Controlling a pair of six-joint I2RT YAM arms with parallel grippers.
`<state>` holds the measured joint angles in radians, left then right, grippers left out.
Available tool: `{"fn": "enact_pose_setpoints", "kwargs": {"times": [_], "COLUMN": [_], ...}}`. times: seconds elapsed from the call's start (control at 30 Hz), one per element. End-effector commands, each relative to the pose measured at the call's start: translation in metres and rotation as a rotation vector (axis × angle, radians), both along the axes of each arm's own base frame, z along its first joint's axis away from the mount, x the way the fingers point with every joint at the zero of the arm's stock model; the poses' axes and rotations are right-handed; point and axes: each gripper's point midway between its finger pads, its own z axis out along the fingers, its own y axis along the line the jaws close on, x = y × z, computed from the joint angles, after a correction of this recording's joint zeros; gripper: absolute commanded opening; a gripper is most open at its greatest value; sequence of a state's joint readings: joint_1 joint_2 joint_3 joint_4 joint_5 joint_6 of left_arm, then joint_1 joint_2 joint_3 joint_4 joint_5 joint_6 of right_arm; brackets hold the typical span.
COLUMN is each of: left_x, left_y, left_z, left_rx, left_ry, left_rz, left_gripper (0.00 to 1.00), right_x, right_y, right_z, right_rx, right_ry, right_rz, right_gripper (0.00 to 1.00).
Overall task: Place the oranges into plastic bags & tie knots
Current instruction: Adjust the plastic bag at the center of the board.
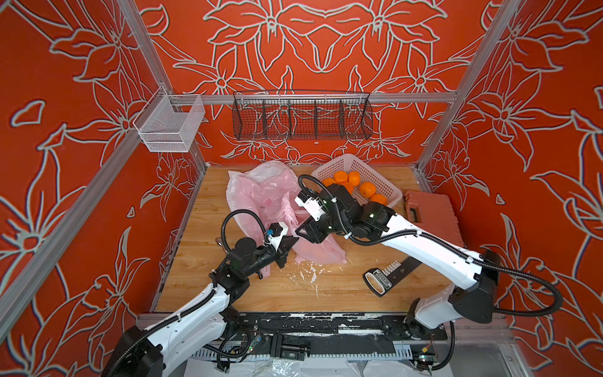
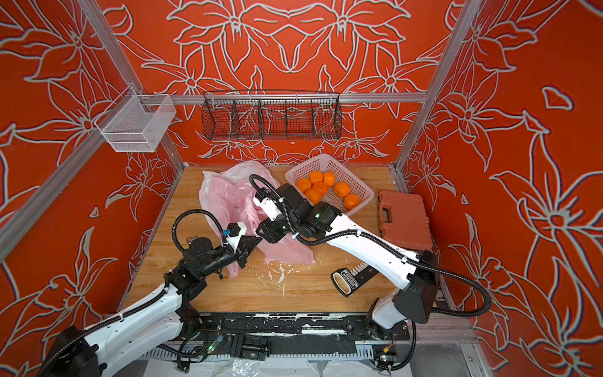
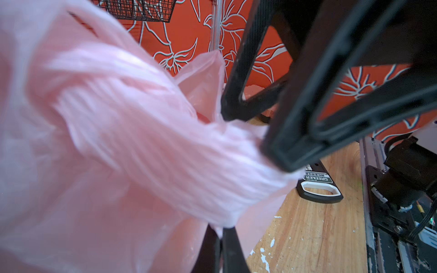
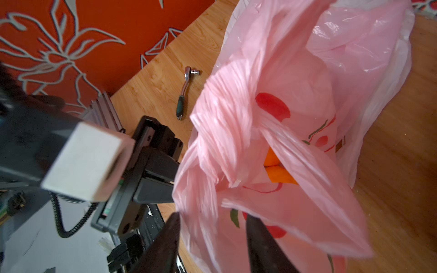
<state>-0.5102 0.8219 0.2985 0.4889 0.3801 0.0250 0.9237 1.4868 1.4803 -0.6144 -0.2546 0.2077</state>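
The left gripper is clamping shut on the gathered handle of the pink bag, which is lying mid-frame in both top views. The right gripper is straddling film with its jaws apart. The flimsy, slippery plastic is sagging (oranges inside), so the bunched straps are looking like the best hold.

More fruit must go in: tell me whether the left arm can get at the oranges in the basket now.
Probably not. The left arm has its jaws shut on the pink bag, and the right arm lies across the way to the basket of oranges at the back, just right of centre.
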Motion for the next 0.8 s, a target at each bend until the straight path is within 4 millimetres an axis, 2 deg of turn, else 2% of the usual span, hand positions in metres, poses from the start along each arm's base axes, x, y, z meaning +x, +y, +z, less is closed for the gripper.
{"fn": "enact_pose_setpoints", "kwargs": {"times": [0.0, 0.07, 0.13, 0.4, 0.53, 0.6, 0.7, 0.77], "left_x": [-0.001, -0.001, -0.001, -0.001, -0.001, -0.001, -0.001, -0.001], "left_y": [0.0, 0.0, 0.0, 0.001, 0.0, 0.0, 0.001, 0.001], "left_z": [0.006, 0.007, 0.007, 0.008, 0.008, 0.007, 0.006, 0.007], "left_rx": [-0.02, -0.02, -0.02, -0.02, -0.02, -0.02, -0.018, -0.017], "left_ry": [-0.023, -0.026, -0.027, -0.03, -0.027, -0.027, -0.023, -0.025], "left_rz": [-0.005, -0.007, -0.007, -0.005, -0.005, -0.005, -0.005, -0.004], "left_gripper": [0.0, 0.0, 0.0, 0.0, 0.0, 0.0, 0.0, 0.0], "right_x": [-0.015, -0.022, -0.024, -0.017, -0.015, -0.011, -0.004, -0.001], "right_y": [-0.003, -0.004, -0.001, 0.001, 0.005, 0.006, 0.007, 0.009], "right_z": [0.019, 0.014, 0.012, -0.008, -0.012, -0.014, -0.014, -0.013], "right_rx": [0.066, 0.053, 0.038, -0.098, -0.122, -0.137, -0.141, -0.125], "right_ry": [-0.045, -0.042, -0.058, -0.148, -0.186, -0.197, -0.208, -0.205], "right_rz": [0.058, 0.094, 0.114, 0.116, 0.113, 0.094, 0.048, 0.028], "right_gripper": [0.63, 0.68, 0.69, 0.71, 0.68, 0.61, 0.38, 0.19]}}
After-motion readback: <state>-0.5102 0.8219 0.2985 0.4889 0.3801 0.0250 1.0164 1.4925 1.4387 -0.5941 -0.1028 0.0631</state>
